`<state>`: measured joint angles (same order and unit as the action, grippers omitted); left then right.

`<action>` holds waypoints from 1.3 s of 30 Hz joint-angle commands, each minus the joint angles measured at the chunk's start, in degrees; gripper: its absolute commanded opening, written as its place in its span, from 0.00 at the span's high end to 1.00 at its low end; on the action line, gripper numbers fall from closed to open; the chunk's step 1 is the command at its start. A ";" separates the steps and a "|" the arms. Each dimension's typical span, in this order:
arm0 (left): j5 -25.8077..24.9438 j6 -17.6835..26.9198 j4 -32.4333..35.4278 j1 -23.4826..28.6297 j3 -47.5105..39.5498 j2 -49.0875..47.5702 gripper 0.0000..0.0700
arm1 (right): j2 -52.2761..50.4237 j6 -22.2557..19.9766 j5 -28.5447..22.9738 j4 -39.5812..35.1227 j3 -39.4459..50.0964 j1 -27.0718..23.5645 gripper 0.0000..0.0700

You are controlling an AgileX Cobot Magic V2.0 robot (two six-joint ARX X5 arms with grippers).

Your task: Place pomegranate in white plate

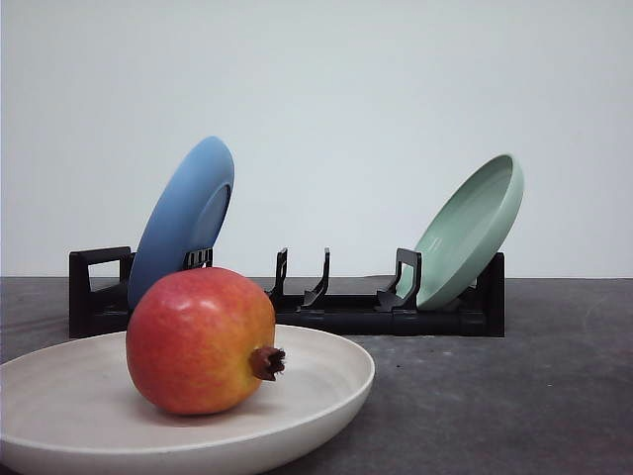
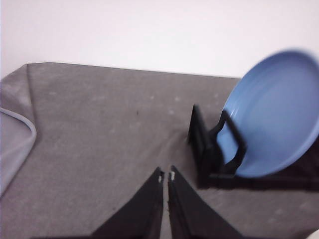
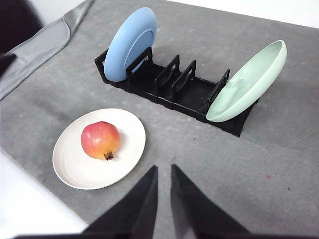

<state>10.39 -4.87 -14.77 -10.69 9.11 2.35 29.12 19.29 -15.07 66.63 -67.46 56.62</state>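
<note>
The pomegranate [image 1: 203, 341], red shading to orange with a dark crown stub, rests inside the white plate [image 1: 336, 381] at the near left of the table. From above, the right wrist view shows the pomegranate [image 3: 100, 140] lying near the centre of the white plate [image 3: 127, 159]. My right gripper [image 3: 163, 170] hovers high over the table to the right of the plate, fingers drawn together with only a narrow slit and nothing between them. My left gripper [image 2: 166, 175] is shut and empty, over bare grey table beside the rack's blue-plate end.
A black dish rack [image 1: 346, 312] stands behind the white plate. It holds a blue plate [image 1: 183, 218] leaning at its left end and a pale green plate [image 1: 470, 233] at its right end. A grey cloth [image 3: 45, 45] lies at the far left.
</note>
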 commanded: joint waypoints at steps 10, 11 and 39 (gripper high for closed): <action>-4.94 3.11 4.69 7.58 -8.44 -2.18 1.00 | 0.31 -0.68 -0.18 -0.57 -0.76 0.67 0.94; -5.18 3.35 4.52 7.58 -8.44 -2.18 1.00 | 0.31 -0.68 -0.19 -0.56 -0.76 0.66 0.94; -5.94 4.36 4.11 7.58 -8.42 -2.18 1.00 | 0.31 -0.68 -0.18 -0.57 -0.76 0.66 0.94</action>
<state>4.58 -0.21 -10.31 -3.11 1.23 0.30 29.12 19.28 -15.07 66.63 -67.46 56.62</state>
